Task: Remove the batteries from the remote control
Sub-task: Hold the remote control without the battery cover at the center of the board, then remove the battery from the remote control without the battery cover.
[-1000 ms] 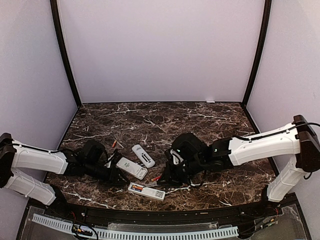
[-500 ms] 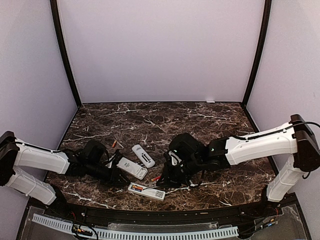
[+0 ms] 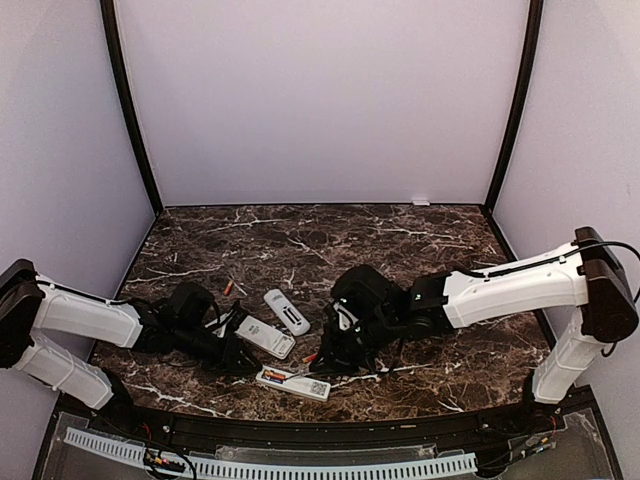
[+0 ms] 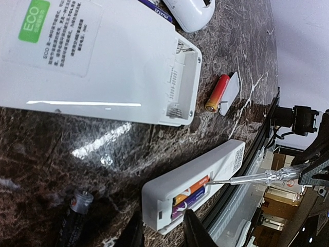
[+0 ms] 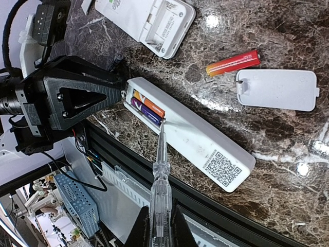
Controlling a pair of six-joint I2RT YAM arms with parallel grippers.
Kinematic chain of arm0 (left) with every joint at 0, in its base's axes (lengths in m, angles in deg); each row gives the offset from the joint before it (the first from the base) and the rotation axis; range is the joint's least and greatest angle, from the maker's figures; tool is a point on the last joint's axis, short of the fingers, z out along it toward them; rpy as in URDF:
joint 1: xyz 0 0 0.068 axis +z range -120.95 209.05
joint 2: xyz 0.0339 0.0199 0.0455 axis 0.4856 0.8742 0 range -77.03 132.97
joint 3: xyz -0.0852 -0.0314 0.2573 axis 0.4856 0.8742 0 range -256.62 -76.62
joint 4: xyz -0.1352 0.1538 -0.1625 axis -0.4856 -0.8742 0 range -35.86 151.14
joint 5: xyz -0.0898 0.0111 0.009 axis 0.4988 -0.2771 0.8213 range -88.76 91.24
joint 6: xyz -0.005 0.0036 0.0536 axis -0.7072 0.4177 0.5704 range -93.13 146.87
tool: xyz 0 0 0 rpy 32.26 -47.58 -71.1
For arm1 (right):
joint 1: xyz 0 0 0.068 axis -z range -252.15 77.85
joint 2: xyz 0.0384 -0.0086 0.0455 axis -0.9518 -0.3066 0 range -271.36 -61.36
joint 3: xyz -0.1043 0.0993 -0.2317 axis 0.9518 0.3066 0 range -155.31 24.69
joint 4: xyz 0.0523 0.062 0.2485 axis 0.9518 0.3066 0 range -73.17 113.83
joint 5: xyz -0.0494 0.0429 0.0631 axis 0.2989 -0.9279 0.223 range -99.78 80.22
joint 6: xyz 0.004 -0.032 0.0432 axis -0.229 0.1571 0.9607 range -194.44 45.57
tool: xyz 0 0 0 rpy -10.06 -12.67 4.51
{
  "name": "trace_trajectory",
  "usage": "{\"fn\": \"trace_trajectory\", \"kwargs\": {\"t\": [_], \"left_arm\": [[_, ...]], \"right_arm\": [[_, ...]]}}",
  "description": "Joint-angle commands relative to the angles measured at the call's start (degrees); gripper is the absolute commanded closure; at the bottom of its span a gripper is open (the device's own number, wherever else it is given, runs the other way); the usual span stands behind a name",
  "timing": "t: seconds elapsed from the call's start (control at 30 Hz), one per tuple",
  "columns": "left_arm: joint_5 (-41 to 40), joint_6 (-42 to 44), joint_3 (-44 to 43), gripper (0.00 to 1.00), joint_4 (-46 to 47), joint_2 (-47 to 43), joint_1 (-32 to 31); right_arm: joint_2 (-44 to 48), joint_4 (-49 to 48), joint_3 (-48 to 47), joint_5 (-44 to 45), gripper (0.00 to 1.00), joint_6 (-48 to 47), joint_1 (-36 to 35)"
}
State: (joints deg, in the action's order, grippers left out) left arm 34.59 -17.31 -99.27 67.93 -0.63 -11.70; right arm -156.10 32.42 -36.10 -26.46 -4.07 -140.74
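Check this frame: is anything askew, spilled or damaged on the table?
Nothing damaged or spilled. A loose red battery and a detached cover lie beside the near remote, whose bay still holds two batteries, a screwdriver tip at them.

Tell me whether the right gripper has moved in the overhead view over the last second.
No. The right gripper, holding its screwdriver, has stayed at about the same spot against the remote at the near edge, which has not moved.

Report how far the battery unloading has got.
Done: the white ECO-labelled remote has an empty compartment; one red-orange battery lies loose. In hand: the right gripper holds a clear screwdriver at the white QR-coded remote. Remaining: its orange and purple batteries.
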Motion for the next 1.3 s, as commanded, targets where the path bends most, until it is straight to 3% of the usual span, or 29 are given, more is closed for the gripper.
{"fn": "trace_trajectory", "kwargs": {"t": [0.0,1.27], "left_arm": [[0.7,0.6,1.0,0.73,0.3,0.5,-0.4],[1.8,1.7,-0.4,0.84,1.0,5.5,-0.9]], "right_arm": [[-0.8,3.3,-0.6,2.6,1.00,1.2,-0.5],[0.3,7.3,-2.5,6.3,1.00,1.5,-0.6]]}}
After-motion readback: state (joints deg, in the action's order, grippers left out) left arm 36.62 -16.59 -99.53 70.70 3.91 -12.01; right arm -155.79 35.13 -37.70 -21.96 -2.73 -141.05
